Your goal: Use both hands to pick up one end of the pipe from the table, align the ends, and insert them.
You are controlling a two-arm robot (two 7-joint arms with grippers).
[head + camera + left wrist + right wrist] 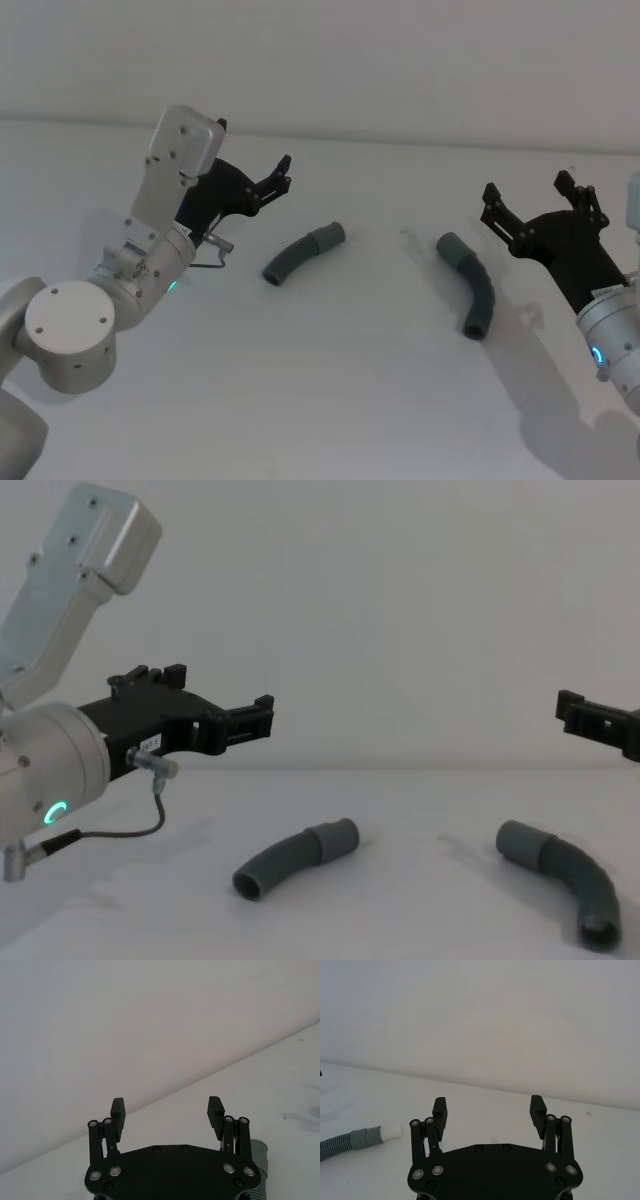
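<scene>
Two curved dark-grey ribbed pipe pieces lie on the white table (360, 380). The left pipe piece (303, 252) (295, 858) points its plain grey socket (258, 1158) toward the middle. The right pipe piece (470, 282) (565, 875) has a grey collar with a white tip (391, 1131), also facing the middle. My left gripper (255, 150) (167, 1110) (220, 695) hovers open above the table, left of and behind the left piece. My right gripper (528, 188) (489, 1110) (585, 715) hovers open to the right of the right piece. Neither holds anything.
A pale wall (400, 60) rises behind the table's far edge. A thin grey cable (120, 830) loops under my left wrist. A gap of bare table separates the two cuffed ends.
</scene>
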